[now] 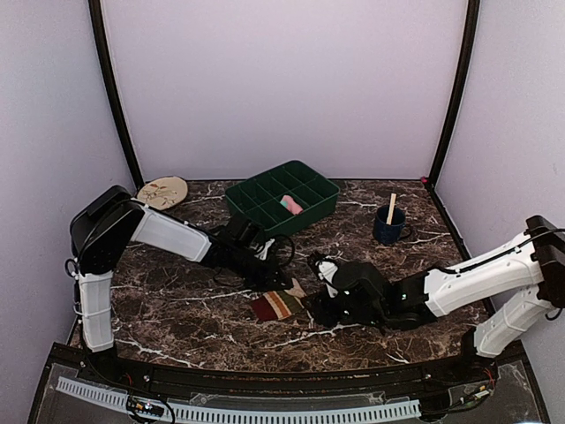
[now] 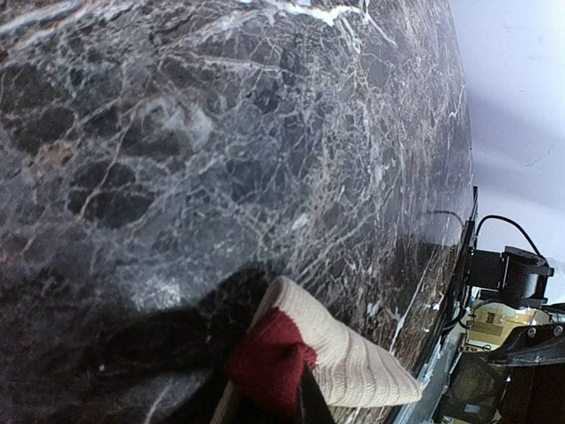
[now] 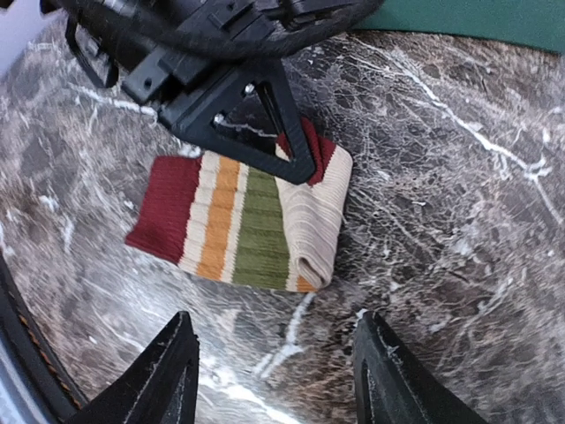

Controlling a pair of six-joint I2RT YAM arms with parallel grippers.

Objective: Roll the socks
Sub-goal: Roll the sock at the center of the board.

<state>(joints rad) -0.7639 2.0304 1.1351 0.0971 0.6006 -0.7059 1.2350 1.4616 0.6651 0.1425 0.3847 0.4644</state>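
the striped sock (image 3: 238,221) lies folded near the middle of the dark marbled counter (image 1: 177,309), between the two end effectors; its bands run maroon, beige, orange, beige and olive, and a ribbed beige part is doubled over along one side with a maroon patch at the fold's far corner. the left end effector (image 1: 274,283) comes in low from the far-left side and is pinched on that maroon and beige corner; in the left wrist view the maroon fabric bunches up right at the fingertips while the beige rib trails off onto the counter. the right end effector (image 3: 278,371) hovers just near the sock on its near side, its two black fingers (image 3: 168,380) spread wide and empty, touching neither sock nor counter as far as the views show. the pink sock (image 1: 290,205) sits in one compartment of a green divided tray (image 1: 265,181) at the far side of the counter. a dark blue mug (image 1: 388,230) with a wooden stick (image 1: 391,208) standing in it is to the tray's right, and a round beige disc (image 1: 162,191) lies at the far left corner
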